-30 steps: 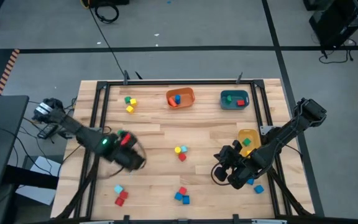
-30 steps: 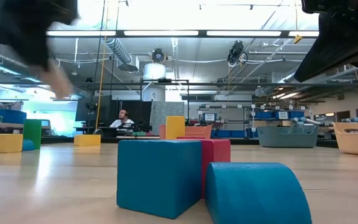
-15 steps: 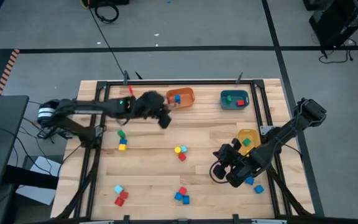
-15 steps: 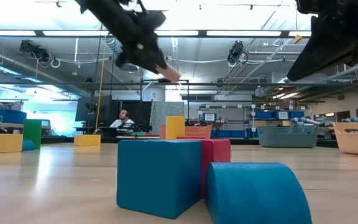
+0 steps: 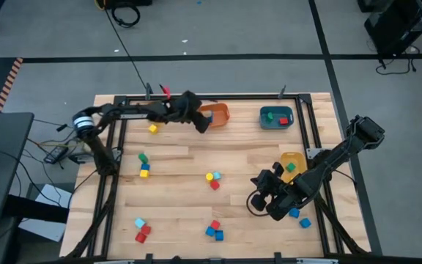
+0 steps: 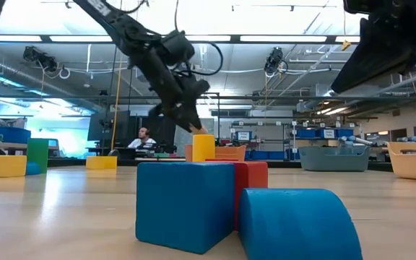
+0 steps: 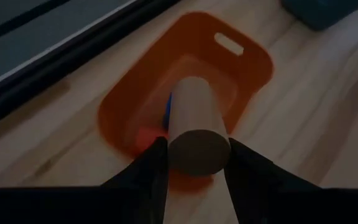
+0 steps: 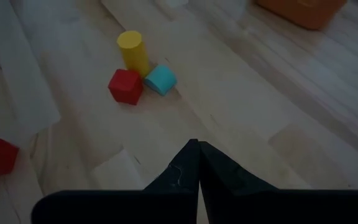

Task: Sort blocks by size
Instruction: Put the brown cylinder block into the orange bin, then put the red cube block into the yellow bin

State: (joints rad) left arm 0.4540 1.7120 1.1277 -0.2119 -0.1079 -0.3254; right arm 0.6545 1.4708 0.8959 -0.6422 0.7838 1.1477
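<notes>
- The wooden table (image 5: 189, 158) carries everything; the orange bin (image 5: 217, 114) at its far edge is the landmark for the places below.
- The left arm reaches along the far edge of the table, and the left gripper (image 5: 201, 123) hangs over the orange bin, at the bin's left rim. Its fingers (image 7: 143, 180) are clamped on a tan cylinder block (image 7: 194, 127), which points down into the bin.
- The right arm comes in from the right side of the table. The right gripper (image 5: 258, 199) is well to the right of the orange bin and nearer the front edge, and its two fingers are pressed together with nothing between them.
- The teal bin (image 5: 276, 117) stands to the right of the orange bin, on the same far edge, with a red block and a green block inside.
- The yellow bin (image 5: 293, 163) is further right and nearer the front, partly behind the right arm; a green block lies in it.
- Inside the orange bin, a red block (image 7: 145, 137) and a blue block (image 7: 167, 107) show beside the cylinder.
- In front of the orange bin, near the table's middle, a yellow cylinder (image 8: 133, 51), a light blue block (image 8: 161, 79) and a red cube (image 8: 126, 86) lie close together.
- A yellow block (image 5: 153, 128) lies left of the orange bin. A green, blue and yellow group (image 5: 143, 163) is further left and more to the front.
- Far from the orange bin, near the front edge, are a red and blue cluster (image 5: 214, 229) and, more to the left, a light blue and red group (image 5: 141, 229).
</notes>
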